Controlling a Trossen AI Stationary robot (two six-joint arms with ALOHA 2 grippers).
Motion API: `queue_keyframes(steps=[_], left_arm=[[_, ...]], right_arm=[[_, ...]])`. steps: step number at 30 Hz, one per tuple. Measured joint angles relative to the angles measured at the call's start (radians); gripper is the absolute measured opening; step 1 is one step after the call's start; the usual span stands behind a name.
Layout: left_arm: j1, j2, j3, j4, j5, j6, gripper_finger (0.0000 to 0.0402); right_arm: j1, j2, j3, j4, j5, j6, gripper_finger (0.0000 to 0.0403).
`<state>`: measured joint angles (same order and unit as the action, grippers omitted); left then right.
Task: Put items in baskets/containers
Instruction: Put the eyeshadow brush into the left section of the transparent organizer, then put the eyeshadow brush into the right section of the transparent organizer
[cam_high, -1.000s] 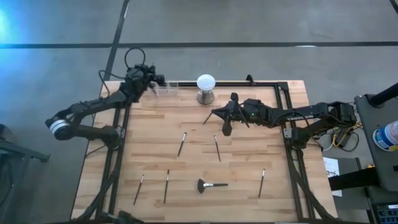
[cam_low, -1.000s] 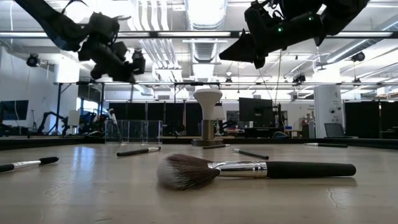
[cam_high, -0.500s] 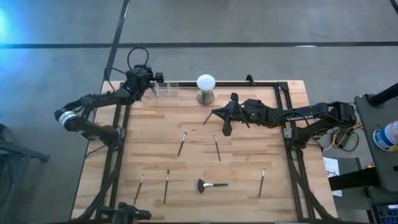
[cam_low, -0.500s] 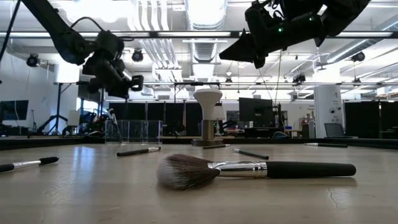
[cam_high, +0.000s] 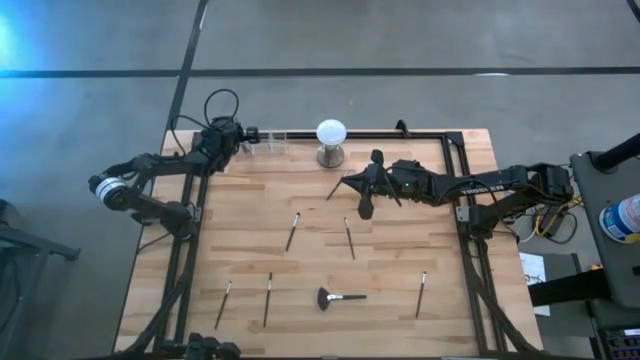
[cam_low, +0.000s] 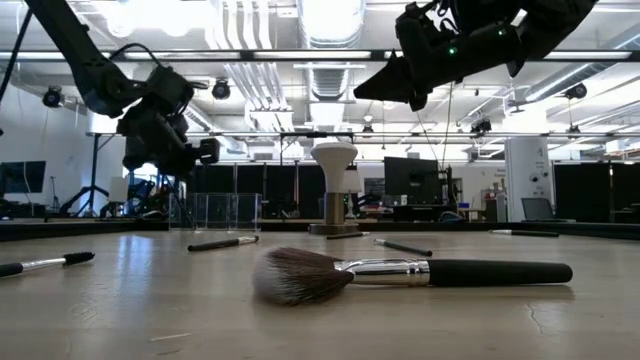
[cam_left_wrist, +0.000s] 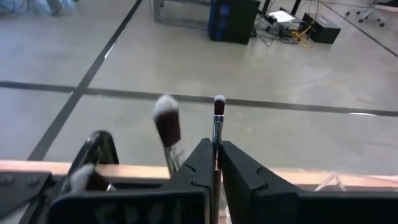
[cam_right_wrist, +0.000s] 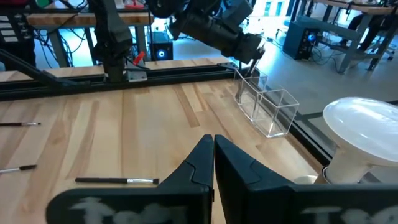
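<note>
My left gripper (cam_high: 228, 140) hangs at the table's far-left corner, beside the row of clear cups (cam_high: 266, 140) (cam_low: 215, 212) (cam_right_wrist: 264, 102), and is shut on a slim brush (cam_left_wrist: 217, 118). A second brush with a pale tuft (cam_left_wrist: 166, 121) stands close beside it. My right gripper (cam_high: 362, 203) (cam_right_wrist: 213, 149) is shut and empty, held above the table's middle near the white globe (cam_high: 331, 133). Several slim brushes (cam_high: 293, 231) (cam_high: 349, 238) and the fan-headed brush (cam_high: 338, 296) (cam_low: 400, 272) lie flat on the wood. My left gripper pinches the slim brush's thin handle (cam_left_wrist: 216, 149) between its two fingers. The bristle end (cam_left_wrist: 218, 104) sticks out past the fingertips. The brush is lifted clear of the table; its other end is hidden by the fingers.
The white globe on its metal stand (cam_low: 334, 190) (cam_right_wrist: 364, 134) stands at the far edge, right of the cups. Black rails (cam_high: 455, 170) frame the tabletop. More brushes lie near the front edge (cam_high: 268, 298) (cam_high: 223, 304) (cam_high: 421, 293). One lies under the right gripper (cam_right_wrist: 118, 180).
My left gripper has moved down and toward the table's left edge, ending lower beside the cups with the brush still held. My right arm has kept still.
</note>
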<state>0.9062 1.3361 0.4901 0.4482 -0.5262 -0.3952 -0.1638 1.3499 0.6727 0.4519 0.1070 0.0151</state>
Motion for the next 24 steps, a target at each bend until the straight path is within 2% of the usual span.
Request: queue_keyframes(steps=[12,20,24], left_arm=[[0.0,-0.003,0.007,0.004,0.004,-0.023,0.0054],[0.0,-0.076,0.008,-0.003,0.018,0.021,0.0084],[0.0,-0.146,0.008,0.0,0.112,0.081,0.0079]], right_arm=[[0.0,0.0,0.0,0.0,0.0,0.0,0.0008],[0.0,0.0,0.0,-0.001,-0.001,0.002,0.0008],[0.0,0.0,0.0,-0.006,-0.001,0.008,0.0008]])
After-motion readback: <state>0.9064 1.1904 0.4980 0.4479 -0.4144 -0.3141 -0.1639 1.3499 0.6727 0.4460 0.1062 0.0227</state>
